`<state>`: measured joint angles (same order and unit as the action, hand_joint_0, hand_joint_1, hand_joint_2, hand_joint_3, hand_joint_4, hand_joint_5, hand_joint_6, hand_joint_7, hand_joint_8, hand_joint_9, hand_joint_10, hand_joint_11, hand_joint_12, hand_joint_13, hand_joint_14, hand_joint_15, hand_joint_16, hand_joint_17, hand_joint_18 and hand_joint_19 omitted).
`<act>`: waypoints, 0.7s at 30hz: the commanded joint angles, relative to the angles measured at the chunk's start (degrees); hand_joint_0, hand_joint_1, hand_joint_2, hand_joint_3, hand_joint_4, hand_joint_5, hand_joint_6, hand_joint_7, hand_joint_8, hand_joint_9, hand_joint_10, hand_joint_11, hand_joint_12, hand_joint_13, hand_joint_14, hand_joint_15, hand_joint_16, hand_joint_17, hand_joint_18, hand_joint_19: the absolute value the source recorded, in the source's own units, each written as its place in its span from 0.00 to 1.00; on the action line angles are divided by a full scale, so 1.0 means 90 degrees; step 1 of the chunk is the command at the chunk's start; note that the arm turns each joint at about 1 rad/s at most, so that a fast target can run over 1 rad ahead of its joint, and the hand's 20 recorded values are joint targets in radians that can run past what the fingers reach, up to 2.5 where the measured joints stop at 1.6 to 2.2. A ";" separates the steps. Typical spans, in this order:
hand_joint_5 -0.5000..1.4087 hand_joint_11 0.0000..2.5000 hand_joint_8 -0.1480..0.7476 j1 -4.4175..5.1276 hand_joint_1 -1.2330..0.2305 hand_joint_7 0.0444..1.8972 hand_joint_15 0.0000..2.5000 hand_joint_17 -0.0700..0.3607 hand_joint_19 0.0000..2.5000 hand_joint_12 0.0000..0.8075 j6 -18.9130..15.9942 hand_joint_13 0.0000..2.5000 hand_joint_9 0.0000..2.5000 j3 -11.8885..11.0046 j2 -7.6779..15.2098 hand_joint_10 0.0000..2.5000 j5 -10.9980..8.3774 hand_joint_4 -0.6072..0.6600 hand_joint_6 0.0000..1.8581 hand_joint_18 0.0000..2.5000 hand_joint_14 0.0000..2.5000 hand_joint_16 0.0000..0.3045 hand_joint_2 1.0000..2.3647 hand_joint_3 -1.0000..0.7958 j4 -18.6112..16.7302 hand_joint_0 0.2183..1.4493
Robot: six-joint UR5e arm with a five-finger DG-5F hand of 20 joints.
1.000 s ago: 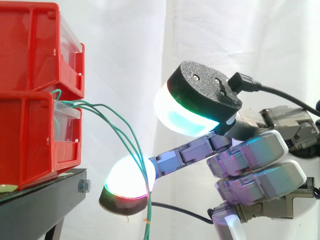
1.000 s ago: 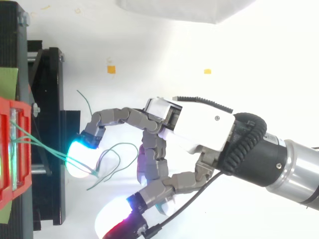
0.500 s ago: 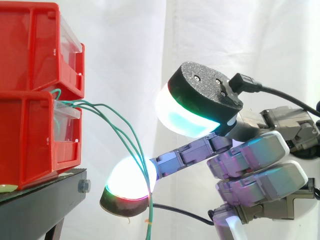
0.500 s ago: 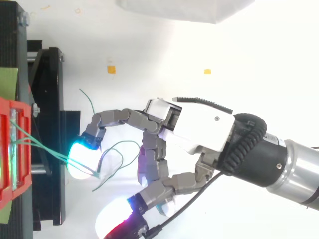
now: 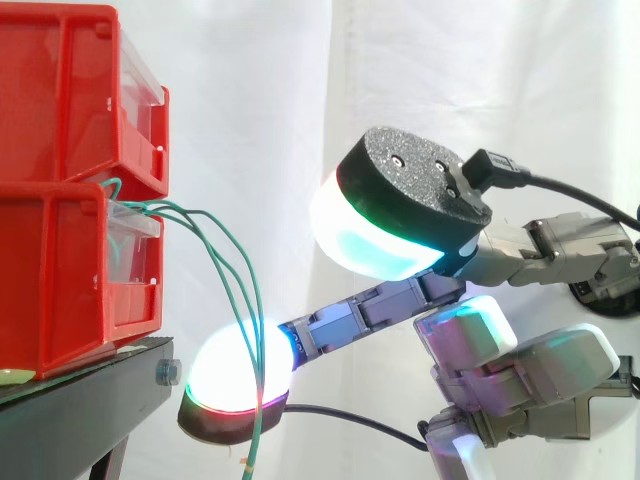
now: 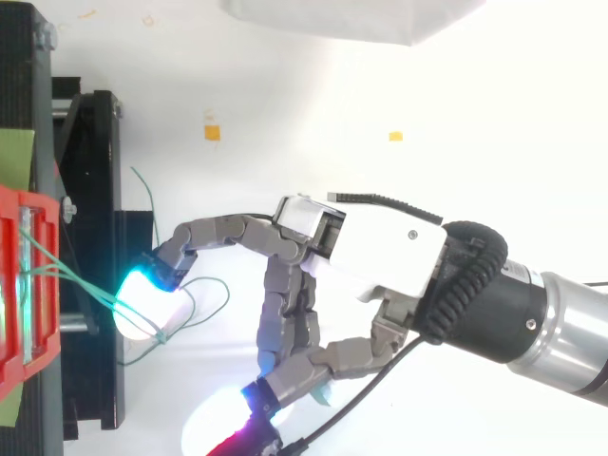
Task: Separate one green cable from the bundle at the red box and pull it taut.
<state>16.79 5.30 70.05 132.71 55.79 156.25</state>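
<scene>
- We find the hand (image 6: 380,249) released: its fingers are spread and loosely bent, and nothing is pinched between them. The large pad (image 5: 385,225) nearest the side camera hangs well apart from the cables. If the hand closes from this posture, we judge that it may close on air.
- One extended fingertip (image 5: 235,378) lies against the green cables (image 5: 222,250). They run from the top of the lower red box (image 5: 60,290), arch downward, cross the glowing face of that fingertip and hang below it. Several strands cross it close together and none stands apart. A pull from here may therefore draw the whole bundle rather than one cable.
- The contact surface is rounded. We expect the strands to slide off it if the finger pushes sideways without a counter-hold.
- In the top view, a slack loop (image 6: 204,302) curls just beside the fingers. It could catch on a finger and tangle as the hand travels.
- The cables enter at the clear drawer front (image 5: 135,255). Too strong a pull could tear a cable free, or drag the box towards the edge of the black stand (image 5: 90,395).
- The upper red bin (image 5: 70,90) rests on the lower box, so any shift of the box would disturb it as well.
</scene>
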 commanded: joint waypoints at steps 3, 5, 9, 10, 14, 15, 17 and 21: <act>0.24 0.11 0.62 0.0078 0.17 0.40 0.21 0.64 0.12 0.74 0.0027 0.82 0.71 0.0000 0.0001 0.00 -0.0144 0.74 0.27 1.00 0.01 0.30 0.00 0.28 -0.0212 0.12; 0.24 0.11 0.61 0.0117 0.17 0.41 0.21 0.64 0.12 0.74 0.0037 0.82 0.70 0.0000 0.0001 0.00 -0.0281 0.74 0.27 1.00 0.01 0.30 0.00 0.28 -0.0310 0.11; 0.24 0.11 0.62 0.0185 0.18 0.40 0.21 0.64 0.12 0.74 0.0115 0.82 0.70 0.0000 0.0001 0.00 -0.0506 0.74 0.27 1.00 0.01 0.30 0.00 0.28 -0.0369 0.11; 0.24 0.11 0.62 0.0195 0.19 0.40 0.21 0.64 0.11 0.74 0.0115 0.82 0.71 0.0000 0.0001 0.00 -0.0515 0.74 0.27 1.00 0.01 0.30 0.00 0.28 -0.0369 0.11; 0.24 0.11 0.63 0.0205 0.19 0.41 0.21 0.64 0.11 0.74 0.0115 0.82 0.72 0.0029 0.0001 0.00 -0.0506 0.74 0.27 1.00 0.01 0.30 0.00 0.28 -0.0369 0.11; 0.24 0.11 0.63 0.0215 0.19 0.41 0.21 0.64 0.12 0.75 0.0115 0.82 0.72 0.0088 0.0001 0.00 -0.0496 0.74 0.27 1.00 0.01 0.30 0.00 0.28 -0.0388 0.11; 0.24 0.11 0.62 0.0244 0.19 0.41 0.21 0.64 0.11 0.75 0.0115 0.82 0.72 0.0254 0.0001 0.00 -0.0506 0.74 0.27 1.00 0.01 0.30 0.00 0.28 -0.0544 0.11; 0.24 0.11 0.63 0.0332 0.20 0.41 0.21 0.64 0.12 0.75 0.0134 0.82 0.72 0.0469 0.0001 0.00 -0.0740 0.74 0.27 1.00 0.01 0.30 0.00 0.28 -0.1160 0.11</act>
<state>19.26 6.40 72.98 132.72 50.54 149.30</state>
